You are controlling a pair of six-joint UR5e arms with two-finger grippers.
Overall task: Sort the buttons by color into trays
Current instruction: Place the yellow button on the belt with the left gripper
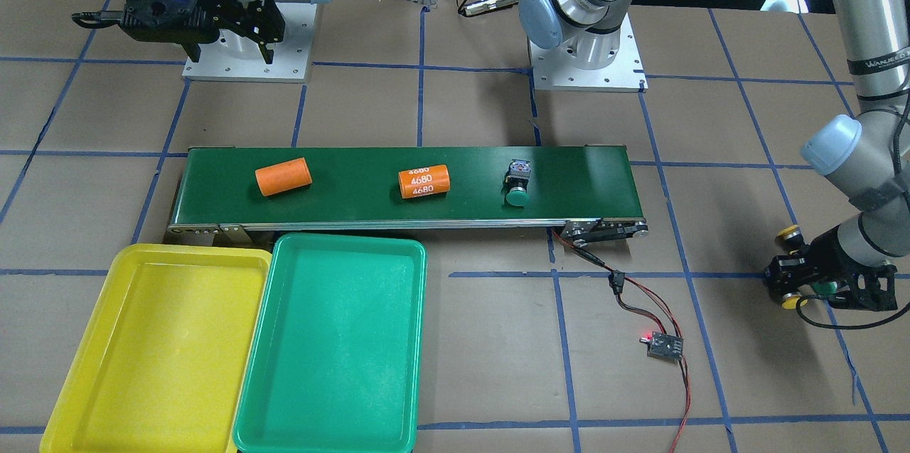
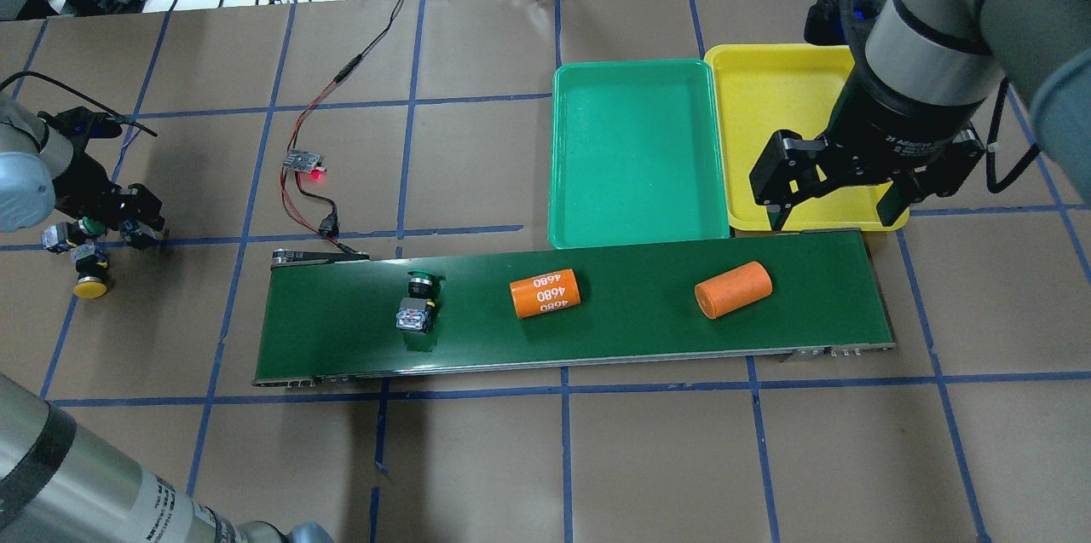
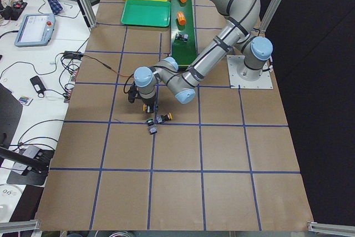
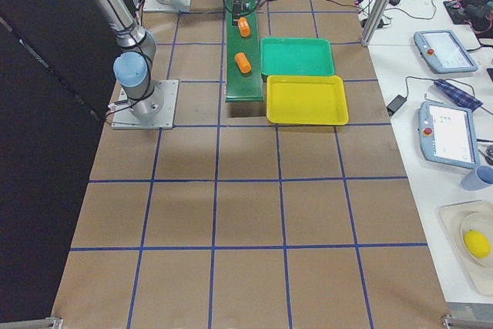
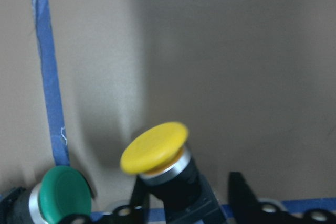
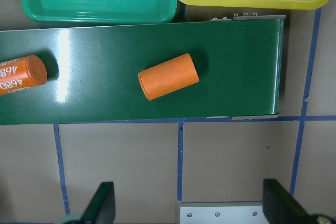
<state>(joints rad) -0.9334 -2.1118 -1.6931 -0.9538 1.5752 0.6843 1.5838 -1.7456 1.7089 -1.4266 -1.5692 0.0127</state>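
While the right fingers (image 6: 105, 204) spread wide, left fingers (image 5: 238, 192) loosely straddle a glossy round-capped yellow button (image 5: 155, 148).

Lit brightly and evenly from above in every table view, with only short, soft shadows, as beside the plain orange cylinder (image 6: 168, 76). Shows a pale vertical streak of glare on the conveyor belt (image 6: 63, 61). Renders the left wrist view dim and soft: yellow button (image 5: 154, 148) blurred, broad grey shadow across the paper (image 5: 236, 51).

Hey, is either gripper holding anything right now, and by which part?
Nothing is held. The right gripper hangs open and empty. The left gripper straddles the black body of a yellow button, but a gap shows at one finger.
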